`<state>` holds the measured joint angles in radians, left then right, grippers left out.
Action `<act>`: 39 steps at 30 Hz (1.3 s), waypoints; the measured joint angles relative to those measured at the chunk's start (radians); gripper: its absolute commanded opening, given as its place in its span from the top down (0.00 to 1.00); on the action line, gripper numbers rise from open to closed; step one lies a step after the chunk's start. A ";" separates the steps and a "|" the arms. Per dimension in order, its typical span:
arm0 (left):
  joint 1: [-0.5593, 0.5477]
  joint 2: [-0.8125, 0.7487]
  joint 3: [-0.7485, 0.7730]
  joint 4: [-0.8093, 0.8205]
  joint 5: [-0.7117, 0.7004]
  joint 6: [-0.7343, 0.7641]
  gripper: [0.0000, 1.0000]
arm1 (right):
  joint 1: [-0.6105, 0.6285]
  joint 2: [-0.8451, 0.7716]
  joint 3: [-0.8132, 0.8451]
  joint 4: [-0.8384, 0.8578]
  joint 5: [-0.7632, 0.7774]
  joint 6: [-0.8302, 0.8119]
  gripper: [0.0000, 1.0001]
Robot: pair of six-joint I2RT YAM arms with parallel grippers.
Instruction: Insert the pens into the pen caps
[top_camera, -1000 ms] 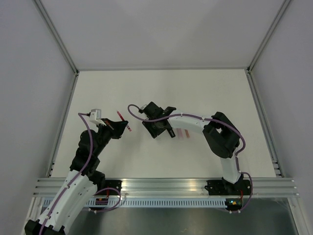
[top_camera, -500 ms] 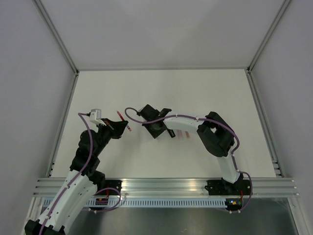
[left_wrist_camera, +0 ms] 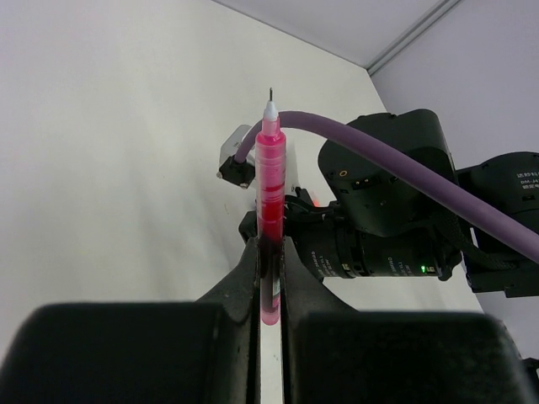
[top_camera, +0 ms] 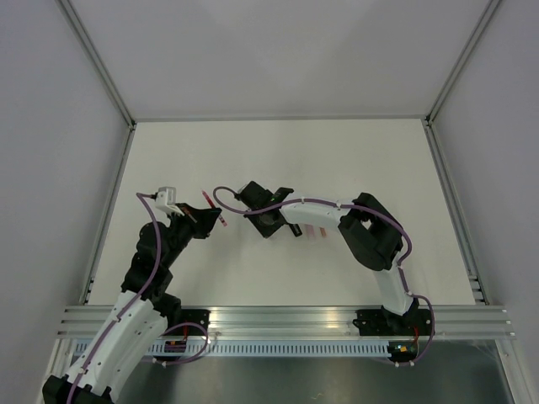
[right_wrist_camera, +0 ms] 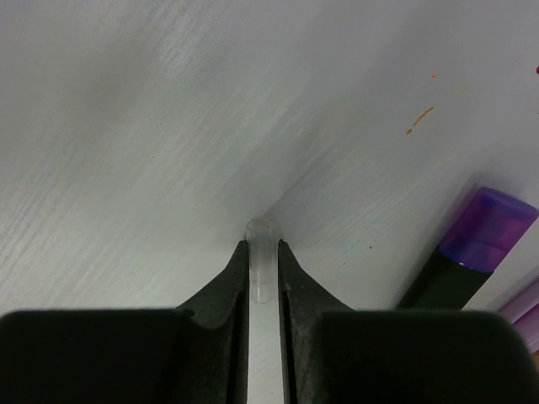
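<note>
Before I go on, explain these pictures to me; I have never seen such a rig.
These are two robot arms bolted at the near edge of a white table. The top view looks down from above and behind: left arm on the left, right arm on the right. The other two views come from a camera on each wrist, looking along its jaws. The left jaws are shut on a red pen, its tip bare. The right jaws, low over the table, pinch a small clear cap. Beside them lies a black marker with a purple end.
</note>
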<state>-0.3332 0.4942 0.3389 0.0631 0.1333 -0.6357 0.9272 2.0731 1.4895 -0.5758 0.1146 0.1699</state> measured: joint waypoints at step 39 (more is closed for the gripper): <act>-0.055 0.462 0.006 0.522 0.637 -0.071 0.98 | -0.087 -0.622 -0.340 0.697 -0.201 0.359 1.00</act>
<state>-0.3878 0.9565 0.3447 0.5854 0.7704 -0.7063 0.8406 1.4509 1.1500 0.1207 -0.0864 0.5285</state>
